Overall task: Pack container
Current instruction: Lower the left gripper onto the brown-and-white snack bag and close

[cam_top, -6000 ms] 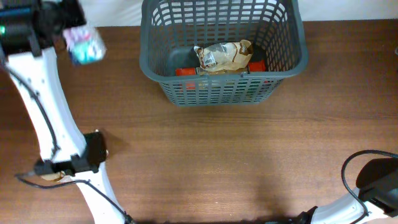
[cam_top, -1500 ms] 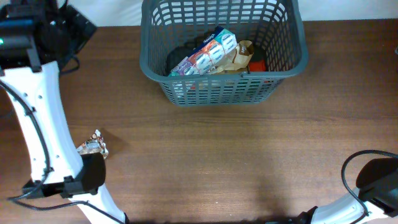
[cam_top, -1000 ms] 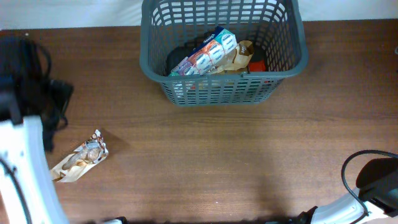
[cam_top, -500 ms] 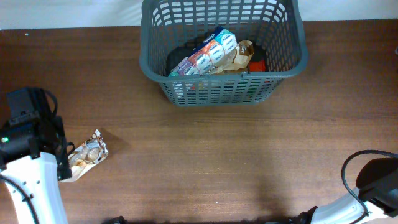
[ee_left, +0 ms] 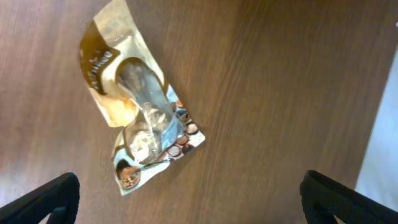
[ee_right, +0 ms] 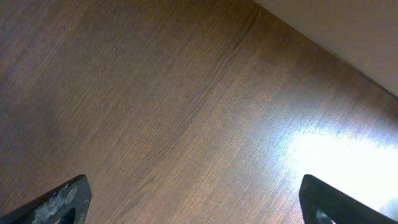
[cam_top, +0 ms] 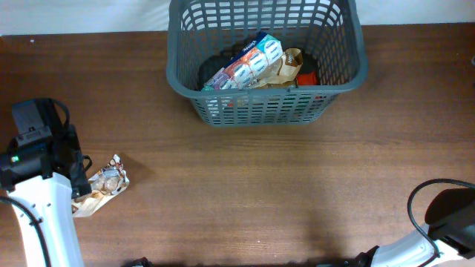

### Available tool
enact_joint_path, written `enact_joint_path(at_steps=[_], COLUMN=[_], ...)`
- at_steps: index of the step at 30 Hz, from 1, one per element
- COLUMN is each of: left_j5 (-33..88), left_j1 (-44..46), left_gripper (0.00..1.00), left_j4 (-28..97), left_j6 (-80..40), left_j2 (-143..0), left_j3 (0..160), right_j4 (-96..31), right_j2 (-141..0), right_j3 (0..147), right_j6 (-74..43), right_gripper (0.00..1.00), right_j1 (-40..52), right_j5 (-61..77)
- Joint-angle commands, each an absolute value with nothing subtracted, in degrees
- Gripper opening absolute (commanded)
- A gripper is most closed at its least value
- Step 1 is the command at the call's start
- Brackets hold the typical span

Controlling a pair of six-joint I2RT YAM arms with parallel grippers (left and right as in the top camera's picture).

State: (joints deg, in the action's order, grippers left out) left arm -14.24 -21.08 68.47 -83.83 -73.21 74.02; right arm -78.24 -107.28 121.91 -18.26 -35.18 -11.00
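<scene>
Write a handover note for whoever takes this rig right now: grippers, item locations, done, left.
Left gripper: open, holding nothing, poised over the snack pouch with its fingers still well above it.
Right gripper: open, holding nothing, over bare table at the near right.
Basket: at the far side of the table, upright. Inside are a blue multipack, a tan bag and a red item partly hidden beneath them.
Done: those three are packed.
Left: the snack pouch lies flat on the table at the left, the only item seen outside the basket. Grasp it with the left gripper and put it in the basket.
</scene>
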Motion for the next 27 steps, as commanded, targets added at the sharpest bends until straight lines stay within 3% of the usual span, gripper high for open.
enact_joint_path(at_steps=[1,12,19,27], left_j5=[-17.0,-11.7,-7.2,-9.7], left_j1=[-21.5,-21.5,-23.1,-24.6], left_gripper=[0.99,0.99,0.99,0.99], left_j4=[69.1,68.9,67.7,69.6], left_j6=[-84.7,-98.4,-98.3,-97.2], left_j2=[-73.9,-87.3,-96.6,-97.9], left_j3=[73.7,73.7,73.8,73.7], right_j4=[-78.2,-78.2,-78.2,-78.2], right_j2=[-106.3,-106.3,-106.3,-106.3], right_j3=[121.7,121.7,121.7,121.7], right_j6=[-19.0,-19.0,-19.0,-19.0], right_gripper=[0.99,0.99,0.99,0.99], right_j1=[-35.2,-35.2,-35.2,-35.2], right_j5=[-10.9,-10.9,-10.9,-10.9])
